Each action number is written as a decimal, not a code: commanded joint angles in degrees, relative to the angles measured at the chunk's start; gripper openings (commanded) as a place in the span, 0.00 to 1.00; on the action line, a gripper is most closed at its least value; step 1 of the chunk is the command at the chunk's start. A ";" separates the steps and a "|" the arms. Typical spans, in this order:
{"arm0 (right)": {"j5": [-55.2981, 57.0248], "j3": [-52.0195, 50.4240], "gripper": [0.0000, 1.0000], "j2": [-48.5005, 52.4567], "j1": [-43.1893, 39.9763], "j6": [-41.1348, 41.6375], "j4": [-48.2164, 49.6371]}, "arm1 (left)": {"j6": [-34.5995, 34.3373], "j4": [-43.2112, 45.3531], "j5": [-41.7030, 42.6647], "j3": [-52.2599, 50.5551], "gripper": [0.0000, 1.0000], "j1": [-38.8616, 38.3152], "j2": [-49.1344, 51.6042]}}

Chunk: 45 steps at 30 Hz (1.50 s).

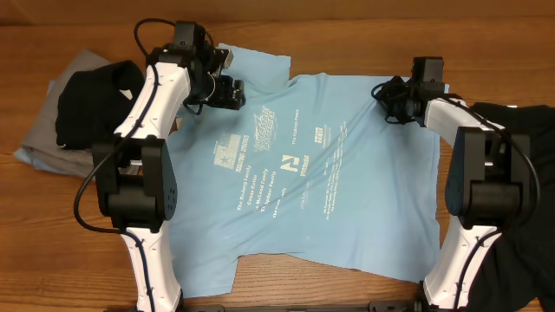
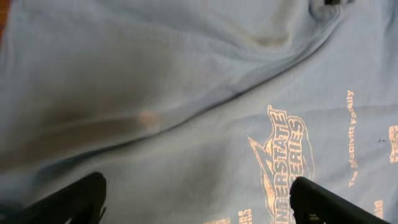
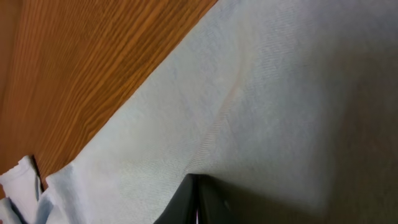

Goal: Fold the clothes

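Free wood at margins only
Bare table [image 1: 347, 35] along far edge and near left corner; light blue T-shirt [image 1: 347, 199] covering the middle, black and grey shirts [image 1: 78, 113] at left edge, black garment [image 1: 529, 225] at right edge.

Blue tee spread out, spare shirts off to the sides.

I see the light blue T-shirt [image 1: 347, 182] lying open and mostly flat on the desk [image 1: 347, 26], white lettering and logos facing up, with soft diagonal creases across the cloth. One short sleeve pokes out at the far edge and another at the near edge. To my left, a crumpled black shirt [image 1: 87, 104] sits on a grey shirt [image 1: 43, 147]. Another black garment [image 1: 533, 182] lies at the right edge.
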 commanded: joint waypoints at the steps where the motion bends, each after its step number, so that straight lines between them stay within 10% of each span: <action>1: 3.96 0.52 0.12 0.57 -1.64 -4.61 -5.11 | 0.68 4.09 -0.98 0.83 0.82 0.33 0.83; 6: -0.42 4.20 0.16 -10.82 -2.69 -16.57 -15.32 | 0.20 12.76 -1.22 0.83 0.06 0.33 1.77; 7: -0.44 4.35 0.16 -12.46 -2.64 -16.98 -16.57 | -0.04 13.46 -1.68 0.83 0.04 0.33 2.08; 19: -0.46 4.44 0.15 -29.24 -2.62 -17.55 -32.54 | -0.72 20.33 -3.67 0.83 0.04 1.40 12.15; 25: -0.39 3.39 0.15 -29.49 -2.62 -17.57 -41.00 | -10.82 24.72 -18.47 0.83 0.04 5.66 14.43; 35: 13.44 -6.84 0.15 -25.99 -2.82 -14.93 -39.45 | -11.26 25.22 -2.36 6.95 0.07 9.22 13.18; 45: 17.64 -19.52 0.06 -17.55 -11.41 -10.19 -24.83 | -9.35 7.89 -1.77 25.97 0.18 9.25 4.59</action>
